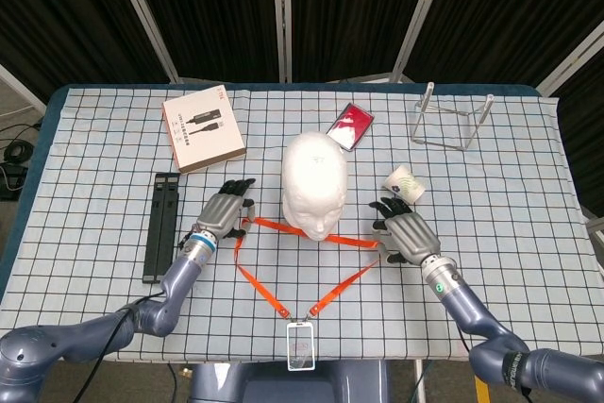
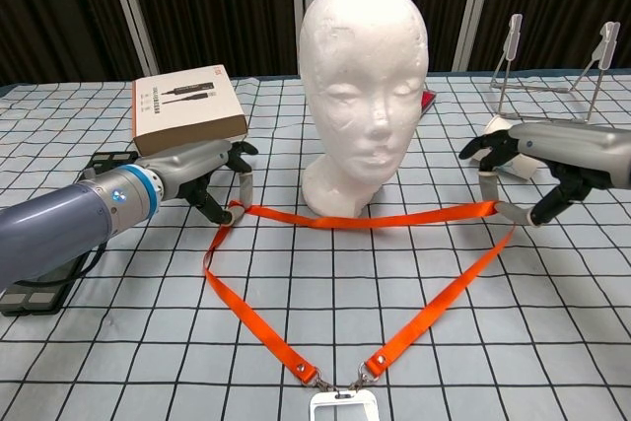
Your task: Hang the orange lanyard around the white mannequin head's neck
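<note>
The white mannequin head (image 1: 314, 183) (image 2: 364, 96) stands upright in the middle of the checked table. The orange lanyard (image 1: 274, 301) (image 2: 394, 217) lies in a loop in front of its base, the strap stretched across just before the neck, its badge holder (image 1: 301, 344) (image 2: 344, 408) at the near edge. My left hand (image 1: 226, 211) (image 2: 209, 171) pinches the strap's left end beside the head. My right hand (image 1: 404, 231) (image 2: 552, 165) pinches the strap's right end. The right end sits slightly off the table.
A brown cable box (image 1: 202, 128) (image 2: 187, 106) lies back left, a black flat bar (image 1: 161, 226) at the left. A red card (image 1: 350, 125), a wire stand (image 1: 451, 119) (image 2: 554, 64) and a small white cup (image 1: 403, 183) sit behind and right of the head.
</note>
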Controlling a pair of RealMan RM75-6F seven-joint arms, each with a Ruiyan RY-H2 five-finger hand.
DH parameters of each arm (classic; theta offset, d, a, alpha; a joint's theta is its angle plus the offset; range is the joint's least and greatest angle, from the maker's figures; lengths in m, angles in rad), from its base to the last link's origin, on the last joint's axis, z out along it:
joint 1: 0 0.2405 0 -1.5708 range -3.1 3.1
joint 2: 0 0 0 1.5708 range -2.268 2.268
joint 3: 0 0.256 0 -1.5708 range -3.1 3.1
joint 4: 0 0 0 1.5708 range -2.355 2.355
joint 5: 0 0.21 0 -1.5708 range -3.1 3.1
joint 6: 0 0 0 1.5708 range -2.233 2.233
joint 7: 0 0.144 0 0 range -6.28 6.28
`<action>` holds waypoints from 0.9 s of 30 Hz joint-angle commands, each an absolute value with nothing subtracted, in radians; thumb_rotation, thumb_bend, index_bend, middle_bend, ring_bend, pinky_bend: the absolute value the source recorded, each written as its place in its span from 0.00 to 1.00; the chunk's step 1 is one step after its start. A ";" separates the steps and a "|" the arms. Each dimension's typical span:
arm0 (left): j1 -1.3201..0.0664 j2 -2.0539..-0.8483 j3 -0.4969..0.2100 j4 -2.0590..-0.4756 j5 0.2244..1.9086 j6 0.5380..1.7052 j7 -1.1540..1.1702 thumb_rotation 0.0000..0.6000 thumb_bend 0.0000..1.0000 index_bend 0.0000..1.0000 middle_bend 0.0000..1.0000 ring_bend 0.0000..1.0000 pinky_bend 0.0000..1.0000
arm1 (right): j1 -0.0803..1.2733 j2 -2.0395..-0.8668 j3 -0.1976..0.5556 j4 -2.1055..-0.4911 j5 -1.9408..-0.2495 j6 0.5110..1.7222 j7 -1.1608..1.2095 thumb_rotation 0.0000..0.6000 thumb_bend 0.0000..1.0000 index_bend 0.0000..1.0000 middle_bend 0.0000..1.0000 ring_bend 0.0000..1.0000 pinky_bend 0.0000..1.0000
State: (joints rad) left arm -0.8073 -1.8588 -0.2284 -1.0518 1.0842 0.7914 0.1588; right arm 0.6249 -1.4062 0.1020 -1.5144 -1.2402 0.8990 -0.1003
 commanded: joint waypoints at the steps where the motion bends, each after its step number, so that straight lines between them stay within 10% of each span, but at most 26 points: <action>1: -0.800 -1.845 -0.220 -1.075 1.104 0.808 0.153 1.00 0.48 0.73 0.00 0.00 0.00 | 0.623 -1.405 0.100 -1.516 -1.246 0.902 -0.098 1.00 0.51 0.74 0.11 0.00 0.00; 27: -0.617 -1.616 -0.060 -1.396 1.425 1.133 -0.008 1.00 0.49 0.77 0.00 0.00 0.00 | 0.582 -1.246 -0.006 -1.553 -1.609 1.051 0.146 1.00 0.51 0.74 0.14 0.00 0.00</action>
